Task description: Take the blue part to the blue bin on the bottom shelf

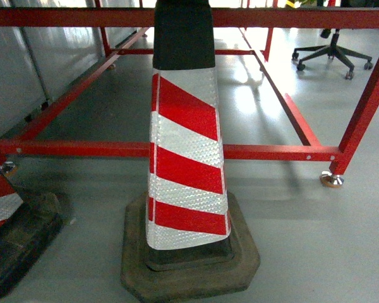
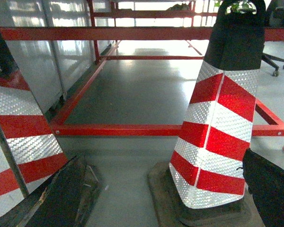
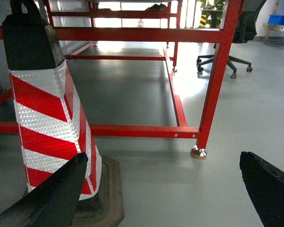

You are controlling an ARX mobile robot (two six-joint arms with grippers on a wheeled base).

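Observation:
The blue part and the bottom shelf are out of view in all three views. In the left wrist view my left gripper (image 2: 163,163) is open, its dark fingers (image 2: 270,189) at the lower corners with a striped traffic cone between them. My right gripper (image 3: 163,158) is also open and empty, with its fingers (image 3: 267,189) spread wide above the floor. Neither gripper shows in the head view.
A red-and-white striped traffic cone (image 1: 186,158) on a black base stands right in front, and a second cone (image 2: 19,127) is at the left. Behind them runs a red steel frame (image 1: 265,151) with levelling feet (image 3: 198,152). An office chair (image 1: 331,53) and something small and blue (image 3: 279,19) are far off.

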